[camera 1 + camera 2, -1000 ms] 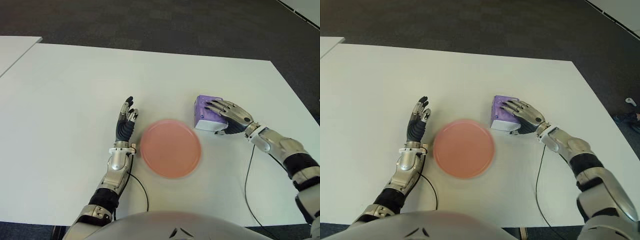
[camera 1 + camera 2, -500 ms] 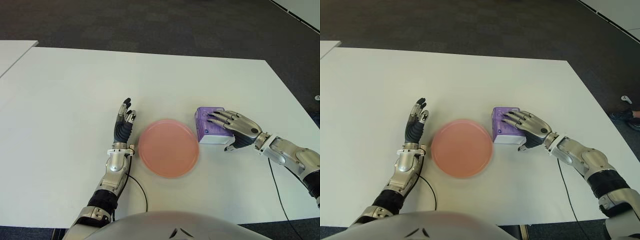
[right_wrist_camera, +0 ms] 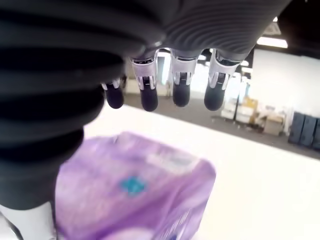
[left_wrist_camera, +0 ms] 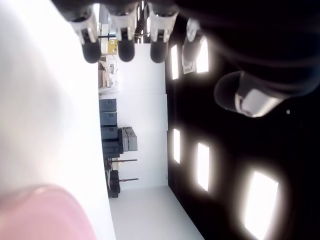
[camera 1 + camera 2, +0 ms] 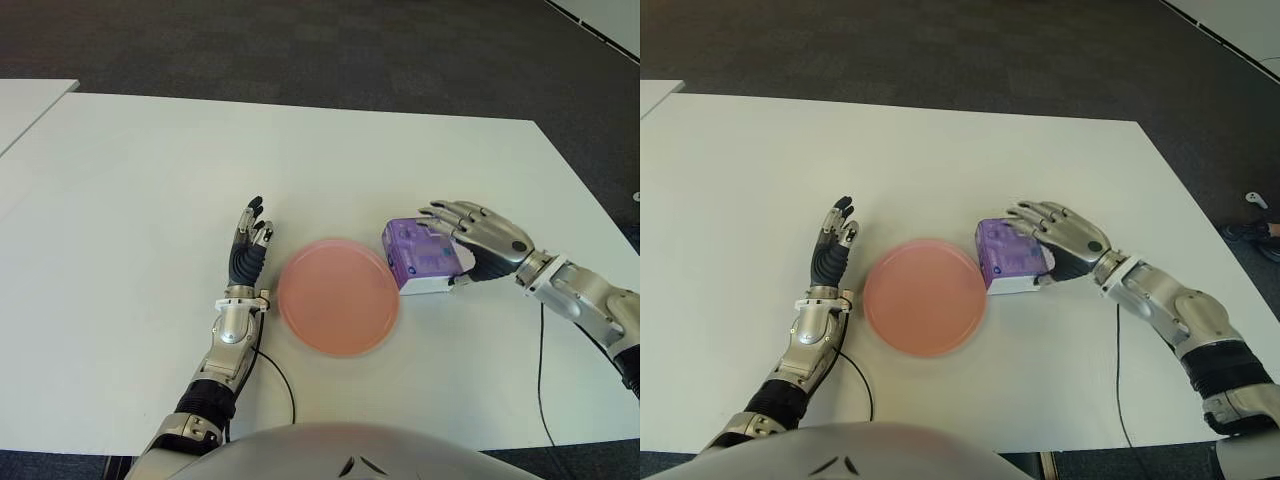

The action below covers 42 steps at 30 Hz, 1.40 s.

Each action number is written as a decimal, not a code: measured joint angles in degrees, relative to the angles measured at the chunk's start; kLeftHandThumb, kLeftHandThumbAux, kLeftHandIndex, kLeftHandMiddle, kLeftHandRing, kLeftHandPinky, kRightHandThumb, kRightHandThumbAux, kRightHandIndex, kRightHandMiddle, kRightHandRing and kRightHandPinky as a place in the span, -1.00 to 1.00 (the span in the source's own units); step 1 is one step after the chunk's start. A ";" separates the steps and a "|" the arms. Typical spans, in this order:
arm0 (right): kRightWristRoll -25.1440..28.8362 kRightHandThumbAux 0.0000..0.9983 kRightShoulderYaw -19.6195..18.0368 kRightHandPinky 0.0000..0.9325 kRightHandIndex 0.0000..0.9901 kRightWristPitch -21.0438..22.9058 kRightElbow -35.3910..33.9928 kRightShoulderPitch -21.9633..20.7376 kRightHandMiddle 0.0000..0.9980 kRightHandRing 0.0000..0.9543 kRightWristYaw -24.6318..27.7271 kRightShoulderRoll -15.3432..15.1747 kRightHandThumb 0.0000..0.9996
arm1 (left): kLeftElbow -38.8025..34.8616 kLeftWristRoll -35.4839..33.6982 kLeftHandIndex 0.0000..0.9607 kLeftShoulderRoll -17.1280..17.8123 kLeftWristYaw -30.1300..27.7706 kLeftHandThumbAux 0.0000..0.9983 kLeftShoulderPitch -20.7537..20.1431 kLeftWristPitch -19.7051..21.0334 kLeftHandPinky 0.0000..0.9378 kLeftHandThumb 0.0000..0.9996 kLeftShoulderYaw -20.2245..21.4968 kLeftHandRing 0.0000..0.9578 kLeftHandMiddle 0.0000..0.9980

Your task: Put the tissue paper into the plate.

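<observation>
A purple tissue pack [image 5: 415,255] sits tilted just right of the round pink plate [image 5: 337,310], its left edge close to the plate's rim. My right hand [image 5: 487,240] is open at the pack's right side, fingers arched over its top and thumb at its near side. In the right wrist view the fingertips [image 3: 181,95] hang over the pack [image 3: 135,195]. My left hand [image 5: 248,245] shows left of the plate, fingers straight and holding nothing; the left wrist view shows its fingertips [image 4: 125,47] and a bit of pink plate [image 4: 45,215].
The white table [image 5: 130,180] stretches wide on the left and at the back. Dark carpet lies beyond its far edge. A second white table [image 5: 30,95] adjoins at the far left. Thin black cables [image 5: 280,375] trail from both wrists.
My right hand has gone from lying flat on the pack to lifting off it, and the pack has tilted and shifted left toward the plate. The left hand has stayed still.
</observation>
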 measured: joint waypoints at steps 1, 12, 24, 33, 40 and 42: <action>0.36 0.46 -0.67 -0.93 -0.98 -0.18 0.03 -0.51 -0.85 -0.91 -0.42 0.36 -0.85 | -0.03 0.00 -1.00 0.00 0.00 -0.25 0.00 0.00 -1.00 -1.00 0.00 -1.00 -1.00; 1.87 0.46 -4.51 -0.93 -0.96 -0.25 0.54 -2.04 -0.86 -0.92 -2.76 4.76 -0.79 | -0.02 0.00 -1.00 0.00 0.00 -0.26 0.00 -0.04 -1.00 -1.00 0.06 -1.00 -1.00; 5.05 0.51 -5.84 -0.95 -0.96 0.53 0.59 -1.68 -0.90 -0.97 0.32 8.42 -0.92 | 0.02 0.01 -1.00 0.00 0.00 -0.28 0.00 -0.21 -1.00 -1.00 0.15 -1.00 -1.00; 9.52 0.50 -8.09 -0.93 -0.97 2.26 -0.64 -1.69 -0.92 -0.97 4.54 10.36 -1.00 | 0.03 -0.17 -1.00 0.00 -0.56 -0.27 0.00 -0.24 -1.00 -1.00 0.20 -1.00 -1.00; 13.69 0.47 -9.55 -0.92 -0.97 3.47 -1.74 -1.75 -0.93 -0.97 8.93 11.14 -1.00 | 0.05 -0.27 -1.00 0.00 -0.90 -0.27 0.00 -0.22 -1.00 -1.00 0.29 -1.00 -1.00; 14.24 0.46 -9.57 -0.92 -0.97 3.58 -1.77 -1.75 -0.93 -0.97 9.86 11.36 -1.00 | 0.05 -0.27 -1.00 0.00 -0.90 -0.28 0.00 -0.21 -1.00 -1.00 0.31 -1.00 -1.00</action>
